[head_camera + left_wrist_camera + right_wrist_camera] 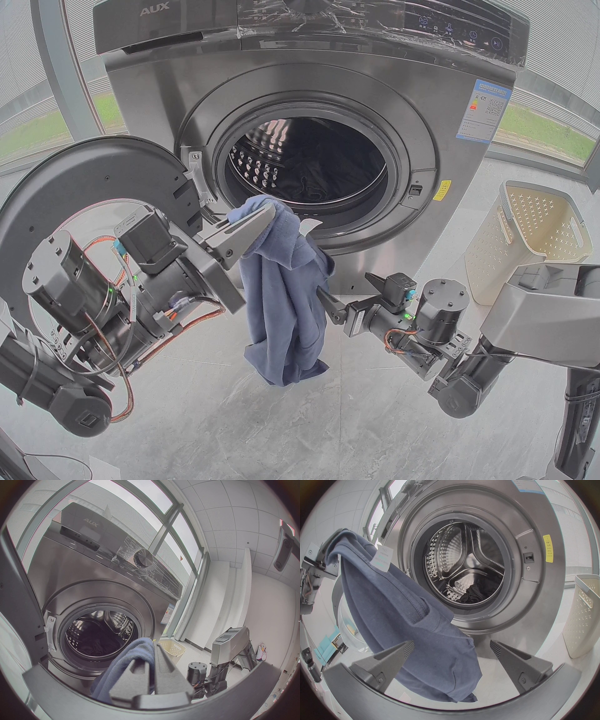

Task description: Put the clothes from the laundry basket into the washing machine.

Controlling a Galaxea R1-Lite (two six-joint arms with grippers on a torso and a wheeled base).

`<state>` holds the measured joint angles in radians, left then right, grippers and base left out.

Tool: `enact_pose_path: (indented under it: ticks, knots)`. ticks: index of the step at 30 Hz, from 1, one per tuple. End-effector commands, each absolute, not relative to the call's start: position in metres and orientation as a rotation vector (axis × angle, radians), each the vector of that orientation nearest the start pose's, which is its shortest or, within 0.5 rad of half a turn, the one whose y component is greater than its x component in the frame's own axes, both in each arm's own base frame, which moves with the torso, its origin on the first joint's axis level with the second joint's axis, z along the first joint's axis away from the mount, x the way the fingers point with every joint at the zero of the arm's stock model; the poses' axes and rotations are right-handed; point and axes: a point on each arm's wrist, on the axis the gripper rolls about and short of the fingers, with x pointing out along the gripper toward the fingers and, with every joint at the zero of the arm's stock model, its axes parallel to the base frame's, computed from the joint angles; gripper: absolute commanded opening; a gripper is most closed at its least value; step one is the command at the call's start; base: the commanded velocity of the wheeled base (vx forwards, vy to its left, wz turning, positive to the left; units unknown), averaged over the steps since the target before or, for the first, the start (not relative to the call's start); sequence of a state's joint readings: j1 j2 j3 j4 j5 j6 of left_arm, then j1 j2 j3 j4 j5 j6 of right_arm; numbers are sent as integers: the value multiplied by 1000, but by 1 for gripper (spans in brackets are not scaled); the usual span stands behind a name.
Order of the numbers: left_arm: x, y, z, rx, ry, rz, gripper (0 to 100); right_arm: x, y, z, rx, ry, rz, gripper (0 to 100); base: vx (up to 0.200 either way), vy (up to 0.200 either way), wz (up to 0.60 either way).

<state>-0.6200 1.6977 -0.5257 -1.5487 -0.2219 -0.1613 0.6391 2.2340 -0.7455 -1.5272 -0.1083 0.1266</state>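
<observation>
The left pincer (265,215) grips a blue garment (284,294) by its top so it hangs before the washing machine's (156,94) open mouth, ready for loading; the right pincer (452,645) gapes wide just right of it.

— Pose of left arm (94,300)?
— Bent at the elbow, forearm rising, wrist angled up and forward.
— And the left gripper (265,215)?
— At the top of the reach. Fingers (167,670) pressed together on a fold of the blue garment (284,294); rest of the cloth hanging free below.
— Pose of right arm (450,350)?
— Lower, coming in from the right side, wrist near level, pointed toward the hanging cloth.
— And the right gripper (345,286)?
— Spread wide, the two fingers (393,658) well apart. One tip just beside the cloth.
— Touching?
— Cannot tell.
</observation>
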Motion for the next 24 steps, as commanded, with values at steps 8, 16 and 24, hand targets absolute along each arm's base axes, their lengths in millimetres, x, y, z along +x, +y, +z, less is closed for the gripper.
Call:
enact_pose_path:
  ticks: [8, 16, 24]
  knots:
    - [216, -161, 204, -226, -315, -864, 0, 332, 242, 55, 134, -40, 542, 100, 0, 0, 0]
    - [216, -162, 203, -225, -311, -866, 0, 332, 247, 58, 141, -59, 578, 100, 0, 0, 0]
    - [216, -162, 203, -226, -312, -867, 0, 344, 256, 55, 149, -85, 581, 100, 0, 0, 0]
